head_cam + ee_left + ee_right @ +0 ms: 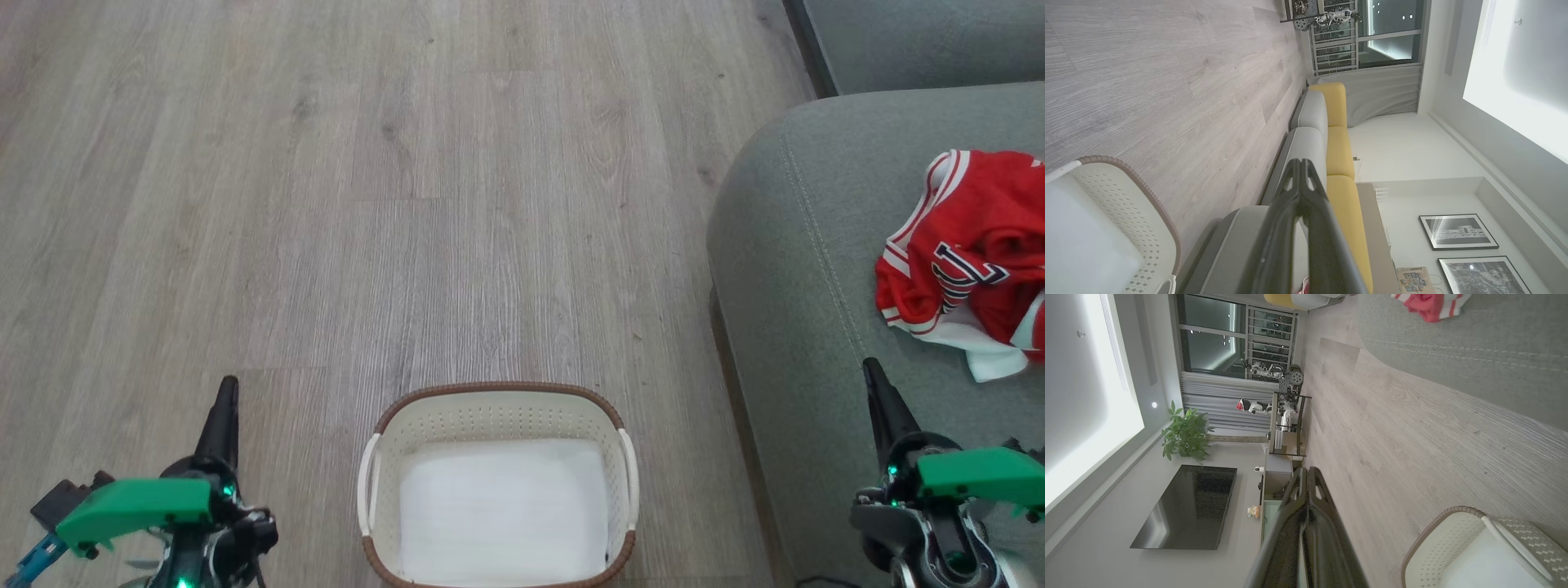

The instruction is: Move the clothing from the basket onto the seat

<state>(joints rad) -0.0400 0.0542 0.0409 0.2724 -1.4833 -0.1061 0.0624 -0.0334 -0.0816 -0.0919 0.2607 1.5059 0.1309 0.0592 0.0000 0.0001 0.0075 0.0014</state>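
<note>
Lying crumpled on the seat [804, 269] at the robot's right: the clothing [971, 245] | basket [498, 390] on the floor [408, 204] between the arms, a white sheet [502, 506] inside | left gripper [229, 384] fingers pressed together, holding nothing | right gripper [870, 367] likewise closed, empty, seen against the seat

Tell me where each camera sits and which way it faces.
Head view: on head, looking down at basket, seat, clothing; left gripper, right gripper at bottom.
Left wrist view: left wrist, facing along the seat's front; own shut fingers.
Right wrist view: right wrist, facing the television; own shut fingers.
Shared: all three show the basket.
</note>
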